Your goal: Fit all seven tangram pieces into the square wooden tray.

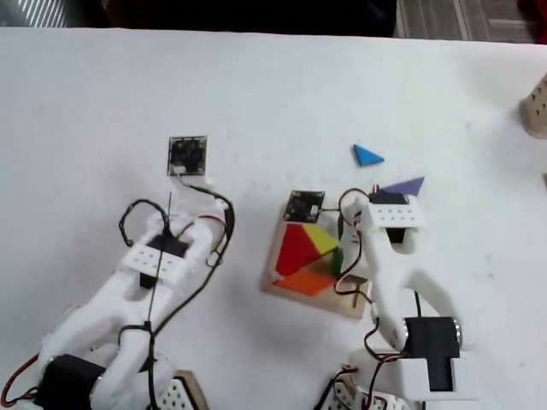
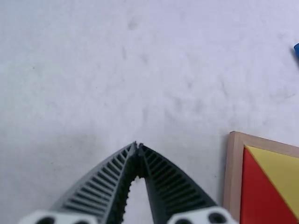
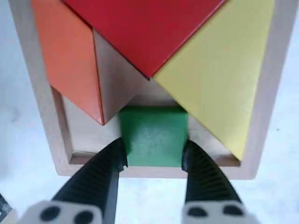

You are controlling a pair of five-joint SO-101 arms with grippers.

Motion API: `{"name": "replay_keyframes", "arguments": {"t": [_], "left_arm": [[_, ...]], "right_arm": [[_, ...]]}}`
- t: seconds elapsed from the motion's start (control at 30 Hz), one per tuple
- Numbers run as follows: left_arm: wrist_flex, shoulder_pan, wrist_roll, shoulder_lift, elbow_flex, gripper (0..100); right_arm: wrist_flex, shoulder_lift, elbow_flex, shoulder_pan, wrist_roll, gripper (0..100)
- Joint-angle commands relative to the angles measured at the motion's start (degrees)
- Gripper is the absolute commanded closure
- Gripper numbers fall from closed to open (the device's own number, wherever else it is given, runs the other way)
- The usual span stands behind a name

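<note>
The square wooden tray (image 1: pixel 275 275) lies mid-table and holds a red triangle (image 1: pixel 294 243), a yellow triangle (image 1: pixel 321 237) and an orange piece (image 1: pixel 309 282). In the right wrist view my right gripper (image 3: pixel 154 156) is shut on the green square (image 3: pixel 153 135) inside the tray (image 3: pixel 39 93), by its rim, between the orange piece (image 3: pixel 70 56) and the yellow triangle (image 3: pixel 219 74), below the red triangle (image 3: pixel 145 28). My left gripper (image 2: pixel 138 148) is shut on nothing, over bare table left of the tray (image 2: pixel 232 172). A blue triangle (image 1: pixel 367 155) and a purple piece (image 1: pixel 404 185) lie beyond the tray.
A wooden pegged object (image 1: pixel 536 107) stands at the far right edge. The white table (image 1: pixel 256 94) stretches wide behind and to the left of the arms. Cables loop around the left arm (image 1: pixel 154 256).
</note>
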Motion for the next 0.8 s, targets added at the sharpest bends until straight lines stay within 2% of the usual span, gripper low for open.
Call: {"name": "replay_keyframes", "arguments": {"t": [0.0, 0.2, 0.33, 0.77], "left_arm": [[-0.5, 0.4, -0.7, -1.7, -1.0, 98], [-0.5, 0.4, -0.7, -1.7, -1.0, 98], [-0.5, 0.4, -0.7, -1.7, -1.0, 98], [-0.5, 0.4, -0.7, -1.7, -0.9, 98]], "right_arm": [[1.2, -2.8, -2.3, -0.4, -5.2, 98.1], [8.8, -9.3, -7.7, -0.4, -15.6, 98.1], [13.1, -11.8, -8.9, -0.4, -18.7, 98.1], [4.4, -4.3, -2.5, -0.4, -19.3, 98.1]]}}
